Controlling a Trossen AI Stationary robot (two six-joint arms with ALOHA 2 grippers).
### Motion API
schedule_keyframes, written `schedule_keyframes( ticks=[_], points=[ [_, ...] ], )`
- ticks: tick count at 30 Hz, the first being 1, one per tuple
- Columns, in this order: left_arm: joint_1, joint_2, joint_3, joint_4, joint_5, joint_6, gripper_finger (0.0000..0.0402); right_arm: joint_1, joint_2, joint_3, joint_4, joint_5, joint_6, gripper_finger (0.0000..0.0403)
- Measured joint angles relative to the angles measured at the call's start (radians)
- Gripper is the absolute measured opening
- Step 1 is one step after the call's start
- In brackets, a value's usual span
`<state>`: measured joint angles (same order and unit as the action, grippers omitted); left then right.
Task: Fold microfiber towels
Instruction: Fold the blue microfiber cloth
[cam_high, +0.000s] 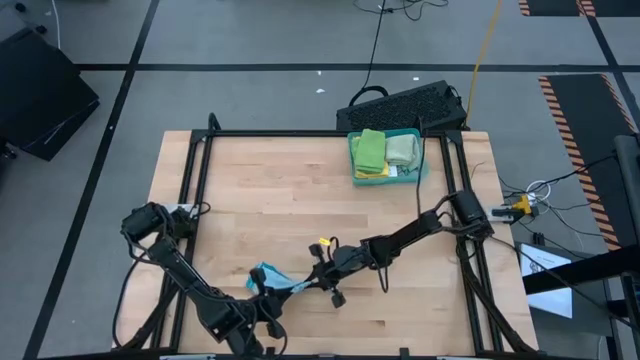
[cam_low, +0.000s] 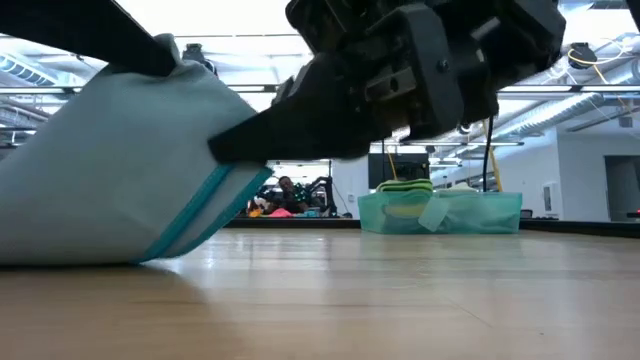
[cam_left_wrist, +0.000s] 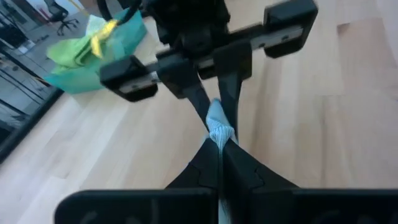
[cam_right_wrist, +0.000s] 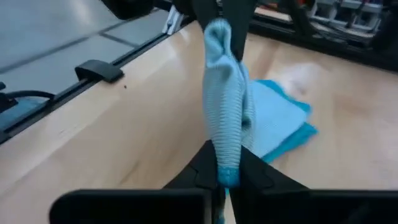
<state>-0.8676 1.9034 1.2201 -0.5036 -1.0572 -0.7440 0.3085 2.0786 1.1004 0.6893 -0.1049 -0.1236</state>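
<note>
- Now we have the light blue microfiber towel at the table's near edge, pinched by the left gripper and right gripper, both clamped on it.
- Next we should keep it taut and lay the edges together evenly.

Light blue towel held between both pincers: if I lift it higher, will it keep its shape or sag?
Probably sags: the light blue towel already bunches between the left pincer and the right pincer. Its free part drapes onto the table, suggesting a light, floppy cloth.
</note>
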Motion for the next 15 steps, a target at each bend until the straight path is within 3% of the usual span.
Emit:
schedule_keyframes(
  ticks=[10,13,15],
  points=[
    [0.138,-0.001,0.0,0.045,-0.086,0.23,0.0004,0.0,-0.294,0.0,-0.453,0.214,-0.065,0.0008],
    [0.223,-0.014,0.0,0.152,-0.068,0.387,0.0005,0.0,-0.39,-0.001,-0.603,0.282,-0.052,0.0011],
    [0.281,-0.037,0.001,0.255,0.001,0.5,0.0007,0.001,-0.453,-0.002,-0.709,0.332,-0.024,0.0011]
  ],
)
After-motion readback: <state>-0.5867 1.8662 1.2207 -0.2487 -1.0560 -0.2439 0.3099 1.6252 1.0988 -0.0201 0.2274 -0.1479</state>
